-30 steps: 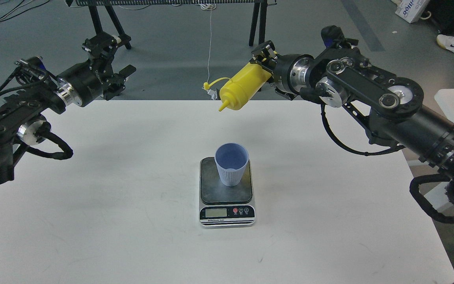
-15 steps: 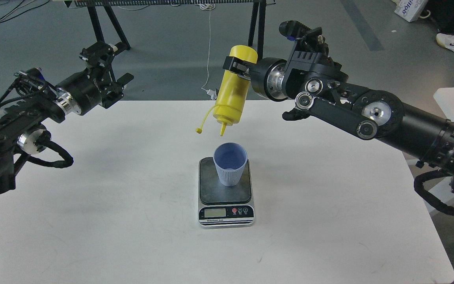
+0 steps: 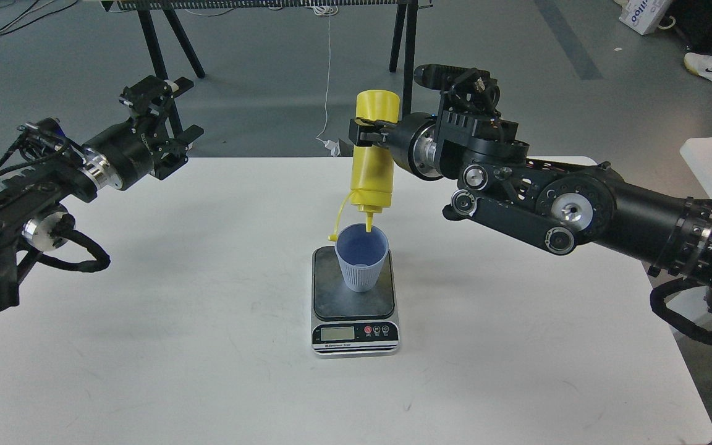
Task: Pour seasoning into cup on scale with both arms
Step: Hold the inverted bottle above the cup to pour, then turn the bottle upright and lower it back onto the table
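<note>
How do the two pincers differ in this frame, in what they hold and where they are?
The right pincer is shut on the seasoning bottle, which it holds upside down; the left pincer holds nothing and looks open. The right pincer is over the table's middle, keeping the nozzle at the rim of the cup on the scale; the left pincer hangs by the table's far left edge, away from all three. Both are black and off the table.

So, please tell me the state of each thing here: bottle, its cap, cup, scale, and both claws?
Seasoning bottle: upside down, nozzle at the cup's rim, held by the right claw.
Cap: off, hanging on its tether.
Cup: upright on the scale; contents cannot be told.
Scale: flat on the table; display unreadable.
Right claw: shut on the bottle.
Left claw: open, holding nothing.
</note>
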`<state>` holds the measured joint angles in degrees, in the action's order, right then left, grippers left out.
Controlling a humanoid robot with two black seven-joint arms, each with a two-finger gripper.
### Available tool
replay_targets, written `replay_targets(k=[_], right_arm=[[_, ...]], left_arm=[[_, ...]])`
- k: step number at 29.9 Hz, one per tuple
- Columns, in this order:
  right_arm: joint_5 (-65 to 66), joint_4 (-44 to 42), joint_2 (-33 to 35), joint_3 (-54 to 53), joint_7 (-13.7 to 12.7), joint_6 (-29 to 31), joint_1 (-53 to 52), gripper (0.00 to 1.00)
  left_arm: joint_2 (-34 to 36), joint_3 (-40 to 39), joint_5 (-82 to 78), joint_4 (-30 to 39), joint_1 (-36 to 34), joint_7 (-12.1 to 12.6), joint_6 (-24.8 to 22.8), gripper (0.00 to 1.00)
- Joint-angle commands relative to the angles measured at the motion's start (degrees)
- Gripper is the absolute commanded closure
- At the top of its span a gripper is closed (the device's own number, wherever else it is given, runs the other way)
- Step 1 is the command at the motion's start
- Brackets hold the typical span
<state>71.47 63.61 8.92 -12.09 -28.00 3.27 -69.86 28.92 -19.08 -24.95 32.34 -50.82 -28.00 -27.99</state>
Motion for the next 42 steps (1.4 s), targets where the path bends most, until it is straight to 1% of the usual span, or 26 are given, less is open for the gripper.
replay_targets(k=[1,13,16,17,19,24,26,28,32,34,38,42], right_arm=[[0.2,-0.4,-0.6,0.0,0.0,-0.2,0.3,0.99],[0.2,-2.9,-3.9,0.0,0.0,-0.9,0.3,0.99],[-1.1,-5.6,-5.0,-3.2,0.0,-1.0,-0.1,0.99],[-1.9,-6.6,-5.2,-5.9,0.0,-0.5,-0.2,0.99],[-7.8,-8.8,-5.3,-14.2,0.0,0.5,-0.3,0.99],[-28.1,-13.4,-4.1,-29.5,0.0,0.7,-2.9,0.99],[-38.4,-14.6,-1.4,-38.5,0.0,0.5,-2.7,0.99],[-48.3,-15.9,0.4,-46.5,0.0,0.1,-2.0,0.99],[-65.9,-20.4,1.8,-61.3,0.0,-1.0,3.8,0.99],[-69.8,-21.6,2.4,-66.5,0.0,-0.9,7.7,0.99],[-71.7,-21.3,2.2,-73.2,0.0,-0.8,18.7,0.99],[-73.8,-20.1,1.7,-76.5,0.0,-0.2,30.6,0.99]], left_arm=[[-0.3,0.0,0.0,0.0,0.0,0.0,0.0,0.08],[0.4,0.3,-0.1,0.0,0.1,0.0,0.0,0.08],[0.6,0.4,-0.2,-0.1,1.0,0.0,0.0,0.08],[0.6,0.4,-0.4,-0.3,1.3,0.0,0.0,0.08],[0.6,0.4,-0.4,-0.4,1.9,0.0,0.0,0.08],[3.2,0.5,-0.4,-0.3,3.7,0.0,0.0,0.08],[4.7,0.5,-0.4,-0.3,3.7,0.0,0.0,0.08],[5.6,0.5,-0.4,-0.4,3.8,0.0,0.0,0.07],[6.3,0.5,-0.4,-0.4,3.7,0.0,0.0,0.06],[6.2,0.4,-0.3,-0.4,3.5,0.0,0.0,0.06],[5.9,0.2,-0.1,-0.3,3.3,0.0,0.0,0.06],[5.4,0.1,0.0,-0.3,3.1,0.0,0.0,0.06]])
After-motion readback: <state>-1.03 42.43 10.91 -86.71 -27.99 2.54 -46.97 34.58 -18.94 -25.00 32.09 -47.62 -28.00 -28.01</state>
